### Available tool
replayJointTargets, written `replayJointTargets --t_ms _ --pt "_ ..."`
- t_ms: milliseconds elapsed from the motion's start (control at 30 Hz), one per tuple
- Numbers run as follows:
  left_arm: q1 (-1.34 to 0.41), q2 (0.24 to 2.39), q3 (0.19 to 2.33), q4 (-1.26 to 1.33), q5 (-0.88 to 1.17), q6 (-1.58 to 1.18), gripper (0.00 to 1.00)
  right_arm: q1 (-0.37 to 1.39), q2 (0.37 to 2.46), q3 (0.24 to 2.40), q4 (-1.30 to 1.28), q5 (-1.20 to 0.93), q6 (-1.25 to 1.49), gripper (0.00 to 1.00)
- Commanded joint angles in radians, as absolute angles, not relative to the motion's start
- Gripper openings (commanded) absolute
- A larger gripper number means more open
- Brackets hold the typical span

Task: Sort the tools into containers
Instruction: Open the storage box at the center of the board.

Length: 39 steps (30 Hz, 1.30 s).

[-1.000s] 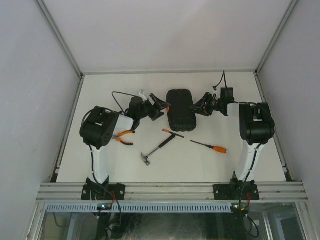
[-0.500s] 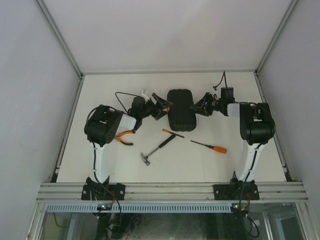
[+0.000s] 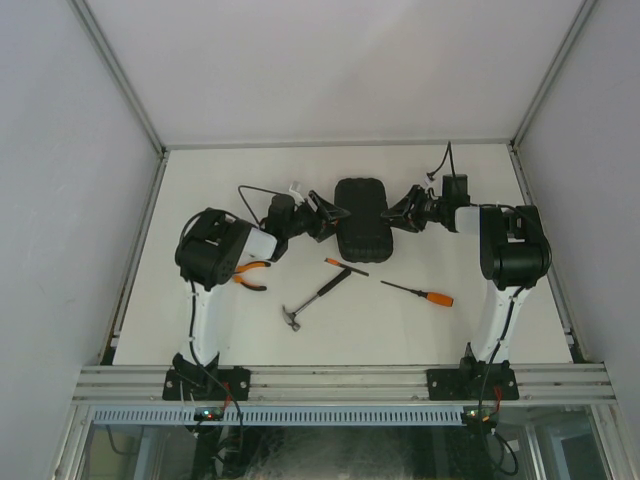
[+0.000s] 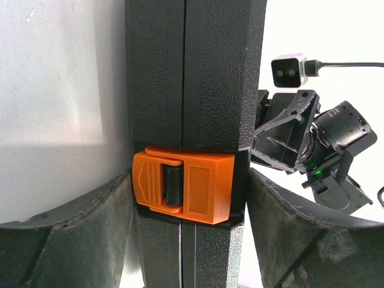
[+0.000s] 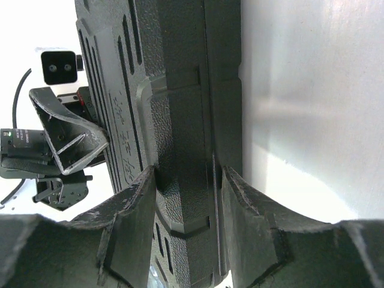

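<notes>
White table (image 3: pixel 200 330), far centre: closed tool case (image 3: pixel 361 220). Right gripper (image 3: pixel 398 215) clamps its right edge; left gripper (image 3: pixel 335 215) straddles orange latch (image 4: pixel 183 186), grip uncertain.

tool case (image 3: pixel 360 218): inside hidden, ends cropped in wrist views | pliers (image 3: pixel 250 272): half under left arm (image 3: pixel 212 258) | left fingers (image 4: pixel 60 240): contact with case unclear
</notes>
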<state>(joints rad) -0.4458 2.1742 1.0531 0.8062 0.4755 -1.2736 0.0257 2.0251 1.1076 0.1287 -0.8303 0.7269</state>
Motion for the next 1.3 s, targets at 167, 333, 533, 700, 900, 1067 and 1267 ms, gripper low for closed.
replayJointTargets --t_ms 167,333,533,700,900,1067,1267 --pt "-0.451 2.130 1.084 0.787 0.463 -1.219 0.62 0.031 2.076 1.087 -0.005 -0.694 0.680 0.14" --pt "-0.451 2.095 1.077 0.675 0.422 -1.147 0.58 0.038 2.074 1.095 -0.021 -0.685 0.666 0.14" --pt "-0.451 2.060 1.075 0.548 0.365 -1.065 0.54 0.043 2.071 1.107 -0.049 -0.669 0.644 0.14" --pt "-0.452 2.052 1.085 0.498 0.348 -1.042 0.51 0.047 2.071 1.111 -0.059 -0.660 0.635 0.14" --pt "-0.454 2.030 1.107 0.382 0.309 -0.984 0.49 0.053 2.074 1.124 -0.079 -0.643 0.622 0.13" --pt "-0.454 2.012 1.115 0.316 0.278 -0.953 0.48 0.063 2.073 1.143 -0.106 -0.626 0.605 0.14" --pt "-0.454 2.004 1.120 0.277 0.253 -0.945 0.52 0.069 2.069 1.157 -0.132 -0.609 0.585 0.14"
